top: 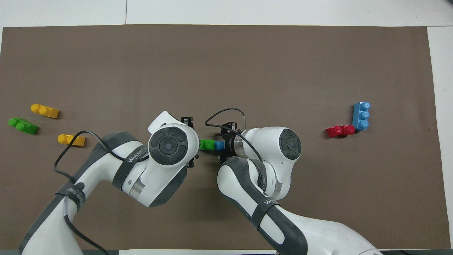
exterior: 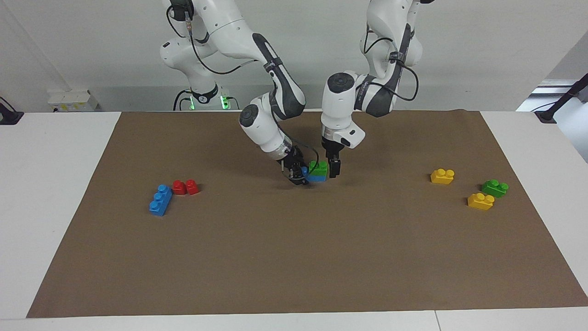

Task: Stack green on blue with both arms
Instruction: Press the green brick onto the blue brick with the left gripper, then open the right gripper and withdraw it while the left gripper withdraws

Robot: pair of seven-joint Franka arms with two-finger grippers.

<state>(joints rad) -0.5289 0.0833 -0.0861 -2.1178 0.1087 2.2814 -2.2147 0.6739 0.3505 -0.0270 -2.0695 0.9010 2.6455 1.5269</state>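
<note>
**Green brick seated on blue, mid-mat; both grippers beside the stack**

The small bright-green two-stud plastic brick (exterior: 318, 167) sits on top of the longer blue plastic brick (exterior: 316, 177) near the middle of the brown mat (exterior: 294, 257). In the overhead view the green brick (top: 206, 144) covers the end of the blue one toward the left arm's end of the table, and one blue stud (top: 219, 145) shows at the other end.

Left gripper (exterior: 334, 168): hangs just beside the stack on the left arm's side, fingers pointing down. It holds nothing and stands off the green brick; its fingers are wide open.

Right gripper (exterior: 297, 176): tilted, low at the uncovered end of the blue brick. Whether its fingers are spread or pinching the blue brick, I cannot tell.

Loose on the mat toward the left arm's end: two yellow two-stud bricks (exterior: 442, 176) (exterior: 480, 201) and a second green brick (exterior: 494, 188). Toward the right arm's end: a red brick (exterior: 185, 187) touching a second blue three-stud brick (exterior: 161, 200).
</note>
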